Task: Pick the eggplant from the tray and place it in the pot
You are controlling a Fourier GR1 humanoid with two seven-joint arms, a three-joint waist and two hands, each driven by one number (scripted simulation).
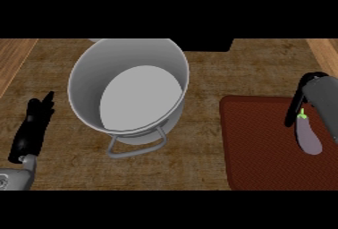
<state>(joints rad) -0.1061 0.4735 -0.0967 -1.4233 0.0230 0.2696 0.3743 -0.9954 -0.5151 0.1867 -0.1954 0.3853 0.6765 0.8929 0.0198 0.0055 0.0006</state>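
A purple eggplant (pixel 308 137) with a green stem lies on the dark red tray (pixel 260 147) at the right. My right hand (pixel 296 105) comes in from the right edge just above the eggplant's stem end. Its fingers are straight, point down at the tray, and curl round nothing. The big grey pot (pixel 128 85) stands left of the tray with its open mouth showing a bare pale bottom and one wire handle (pixel 135 147) toward me. My left hand (pixel 31 127) rests open at the left edge, fingers up.
The counter top is brown and wood-grained, with lighter wooden strips at the far left (pixel 13 58) and far right. A bare strip of counter (pixel 201 134) separates the pot from the tray.
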